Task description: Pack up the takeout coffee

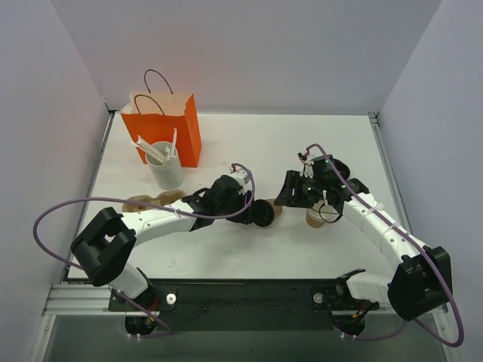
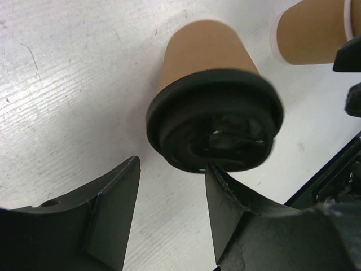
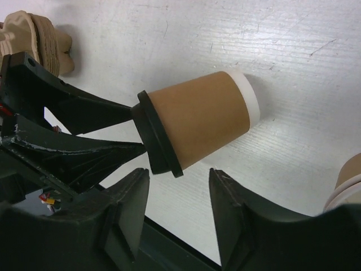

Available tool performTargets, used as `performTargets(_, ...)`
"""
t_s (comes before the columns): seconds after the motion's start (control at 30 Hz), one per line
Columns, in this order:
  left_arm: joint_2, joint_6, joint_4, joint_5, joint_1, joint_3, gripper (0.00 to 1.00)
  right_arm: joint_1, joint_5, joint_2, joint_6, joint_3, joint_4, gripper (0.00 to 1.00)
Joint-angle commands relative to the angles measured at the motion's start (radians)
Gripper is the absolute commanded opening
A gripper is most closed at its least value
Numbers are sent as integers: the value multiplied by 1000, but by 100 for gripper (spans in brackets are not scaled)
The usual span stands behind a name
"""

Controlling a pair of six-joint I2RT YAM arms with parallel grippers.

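Observation:
The takeout coffee [image 1: 266, 213] [image 2: 214, 113] [image 3: 194, 118], a tan paper cup with a black lid, lies on its side in the middle of the table. Its lid faces my left gripper [image 1: 253, 211] [image 2: 172, 169], which is open. The right fingertip [image 2: 223, 180] of that gripper is at the lid's lower rim, and the gap between the fingers is empty. My right gripper [image 1: 296, 192] [image 3: 177, 172] is open too, just short of the cup's side, holding nothing. The orange bag [image 1: 162, 124] stands at the back left.
A like tan cup with no lid [image 1: 317, 215] [image 2: 313, 34] [image 3: 350, 180] stands close to the right of the coffee, under my right arm. A white cup of stirrers [image 1: 166, 167] stands in front of the bag. Tan cardboard pieces [image 1: 151, 200] [image 3: 34, 39] lie beside my left arm.

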Motion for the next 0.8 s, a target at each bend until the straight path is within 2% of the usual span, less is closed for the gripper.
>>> performTargets(0.0, -4, 22, -1, 15, 3, 54, 60, 16, 43, -8, -11, 26, -31, 51)
performTargets(0.03, -7, 22, -1, 20, 4, 57, 60, 21, 49, -8, -17, 31, -31, 55)
performTargets(0.13, -13, 30, -19, 15, 4, 83, 60, 43, 63, 9, -57, 49, -31, 57)
performTargets(0.27, -45, 28, -51, -25, 4, 87, 60, 83, 91, 18, -86, 48, -33, 54)
performTargets(0.43, -181, -1, -113, -204, 17, -1, 60, 200, 273, 44, -117, 57, -22, 54)
performTargets(0.53, -287, -35, -146, -276, 38, -77, 60, 298, 371, 71, -165, 65, -7, 58)
performTargets(0.63, -405, -62, -143, -290, 84, -148, 60, 378, 440, 108, -195, 80, -8, 60)
performTargets(0.77, -518, -75, -148, -252, 156, -237, 61, 465, 636, 185, -209, 109, -22, 61)
